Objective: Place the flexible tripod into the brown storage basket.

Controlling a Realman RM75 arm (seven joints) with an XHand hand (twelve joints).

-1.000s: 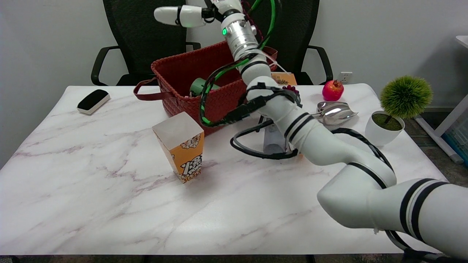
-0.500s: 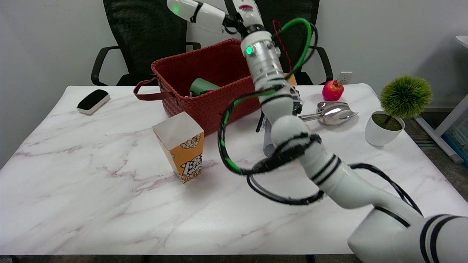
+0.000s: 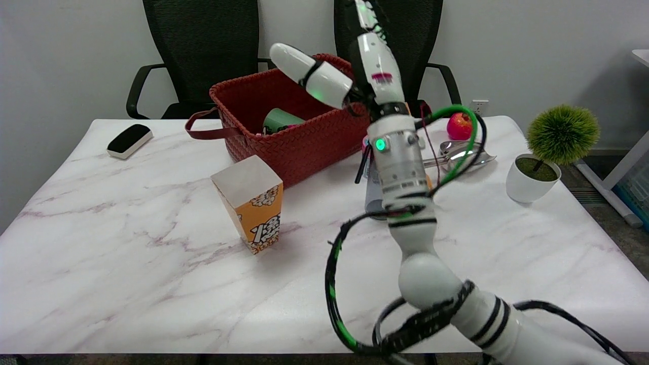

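Beside the woven brown storage basket (image 3: 304, 142), on the marble worktop (image 3: 127, 228), one thin black leg of the flexible tripod (image 3: 360, 167) shows behind the arm. It is probably light and bendy (grip the hub, not a leg). The right hand (image 3: 366, 15) is open, its fingers wide apart.

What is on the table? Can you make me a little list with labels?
basket: brown storage basket, at the back, green thing inside
box: popcorn box, upright, in front of the basket
hand: right hand, up in the air by the basket's right end; it holds nothing
right side: red fruit, shiny scoop, potted plant
left side: black-and-white block
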